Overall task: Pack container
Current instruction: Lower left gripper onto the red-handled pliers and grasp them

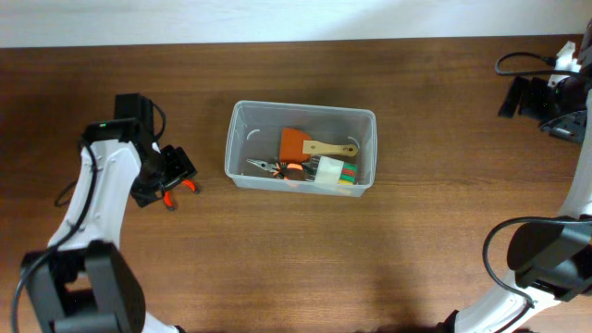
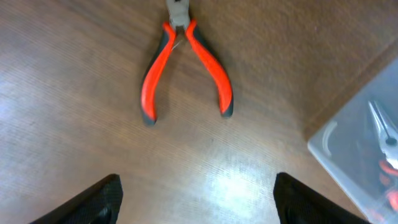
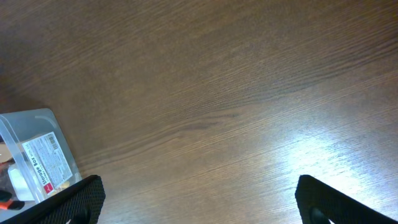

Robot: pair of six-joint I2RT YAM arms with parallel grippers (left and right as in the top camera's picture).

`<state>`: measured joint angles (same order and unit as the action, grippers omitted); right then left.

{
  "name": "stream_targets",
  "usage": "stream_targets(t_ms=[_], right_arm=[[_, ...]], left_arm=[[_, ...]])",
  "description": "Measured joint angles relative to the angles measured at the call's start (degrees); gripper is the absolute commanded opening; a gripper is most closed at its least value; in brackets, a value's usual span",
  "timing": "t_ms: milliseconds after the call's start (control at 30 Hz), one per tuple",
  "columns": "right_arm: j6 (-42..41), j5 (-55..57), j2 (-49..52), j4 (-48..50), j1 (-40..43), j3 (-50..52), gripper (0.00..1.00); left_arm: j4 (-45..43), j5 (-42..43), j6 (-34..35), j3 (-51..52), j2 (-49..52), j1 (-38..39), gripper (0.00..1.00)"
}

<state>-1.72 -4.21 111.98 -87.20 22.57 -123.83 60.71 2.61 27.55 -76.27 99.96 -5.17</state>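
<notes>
The container (image 1: 237, 139) is a clear plastic bin at the table's middle. It holds an orange piece, a wooden-handled tool (image 1: 328, 148), small pliers (image 1: 268, 167) and a white box (image 1: 335, 173). Red-handled pliers (image 2: 186, 68) lie on the table left of the bin, handles spread. In the overhead view they peek out under my left gripper (image 1: 176, 190). My left gripper (image 2: 196, 199) is open and empty, hovering just short of the handles. My right gripper (image 3: 199, 199) is open and empty over bare table, far right of the bin. The bin's corner shows in both the left wrist view (image 2: 360, 143) and the right wrist view (image 3: 37, 124).
The right arm (image 1: 555, 97) with its black cables sits at the table's far right back corner. The wooden table (image 1: 305, 250) stretches in front of the bin. The table's back edge runs along the top of the overhead view.
</notes>
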Motion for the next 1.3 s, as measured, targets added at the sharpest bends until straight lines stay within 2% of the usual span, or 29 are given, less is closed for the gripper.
stream_targets(t_ms=[233, 767, 967, 1300], right_arm=[[0.0, 0.0, 0.0, 0.0, 0.0, 0.0, 0.98], [0.0, 0.0, 0.0, 0.0, 0.0, 0.0, 0.99], [0.0, 0.0, 0.0, 0.0, 0.0, 0.0, 0.99], [0.0, 0.0, 0.0, 0.0, 0.0, 0.0, 0.99]], left_arm=[[-6.7, 1.4, 2.7, 0.0, 2.2, 0.0, 0.77], [-8.8, 1.9, 5.1, 0.0, 11.8, 0.0, 0.68], [-8.8, 1.9, 6.4, 0.0, 13.7, 0.0, 0.58], [-9.2, 1.9, 11.0, -0.1, 15.5, 0.0, 0.52]])
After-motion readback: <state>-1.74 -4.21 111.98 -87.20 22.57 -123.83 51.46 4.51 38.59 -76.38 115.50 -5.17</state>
